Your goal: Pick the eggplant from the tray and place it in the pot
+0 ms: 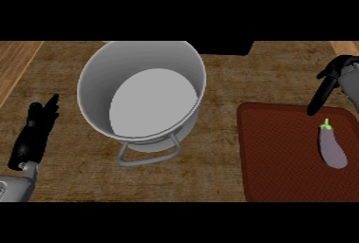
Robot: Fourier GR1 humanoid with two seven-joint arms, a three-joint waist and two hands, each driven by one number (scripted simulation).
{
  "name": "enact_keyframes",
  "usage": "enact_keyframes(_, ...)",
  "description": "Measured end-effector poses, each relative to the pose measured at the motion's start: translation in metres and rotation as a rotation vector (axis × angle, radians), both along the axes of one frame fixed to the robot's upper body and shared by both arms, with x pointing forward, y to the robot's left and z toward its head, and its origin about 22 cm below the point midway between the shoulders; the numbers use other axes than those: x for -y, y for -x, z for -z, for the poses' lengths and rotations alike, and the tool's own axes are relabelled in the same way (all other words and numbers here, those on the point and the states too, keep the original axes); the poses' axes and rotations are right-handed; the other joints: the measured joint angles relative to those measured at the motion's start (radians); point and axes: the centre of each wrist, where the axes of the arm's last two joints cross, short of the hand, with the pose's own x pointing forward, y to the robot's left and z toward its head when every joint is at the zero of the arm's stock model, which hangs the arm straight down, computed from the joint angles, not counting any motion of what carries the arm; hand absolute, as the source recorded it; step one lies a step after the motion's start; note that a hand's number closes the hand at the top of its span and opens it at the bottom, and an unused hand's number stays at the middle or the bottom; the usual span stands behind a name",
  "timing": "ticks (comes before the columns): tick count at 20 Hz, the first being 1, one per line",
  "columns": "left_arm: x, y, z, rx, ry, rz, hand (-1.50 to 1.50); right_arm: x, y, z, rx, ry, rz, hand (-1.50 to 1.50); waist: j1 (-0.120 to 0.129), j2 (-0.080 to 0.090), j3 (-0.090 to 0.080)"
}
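A purple eggplant [332, 148] with a green stem lies on the dark red tray [280, 156] at the right, stem pointing away from me. A tall grey pot [142, 95] with a wire handle stands left of the tray, near the middle of the counter. My right hand [328, 85] hangs above the tray's far right corner, fingers straight and pointing down, just beyond the eggplant's stem and holding nothing. My left hand [33, 135] rests open at the left edge, fingers up, apart from the pot.
The counter [63, 71] is brown and mottled, with a lighter wooden strip [14, 61] along its far left. A dark block [224, 46] sits behind the pot at the counter's back.
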Motion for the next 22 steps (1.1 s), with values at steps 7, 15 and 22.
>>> enact_keyframes(7, -0.001, -0.002, 0.003, -0.002, 0.003, -0.008, 0.0, -0.002, -0.01, 0.01, -0.14, -0.017, 0.024, -1.5, -0.007, 0.001, 0.001)
enact_keyframes(15, -0.001, 0.001, 0.004, -0.009, 0.003, -0.023, 0.0, 0.0, -0.007, 0.03, -0.235, 0.016, 0.041, -1.5, -0.022, -0.004, 0.001)
enact_keyframes(22, 0.001, 0.005, 0.004, -0.005, -0.002, -0.031, 0.0, 0.005, 0.005, 0.063, -0.301, 0.032, 0.051, -1.5, -0.026, -0.004, 0.001)
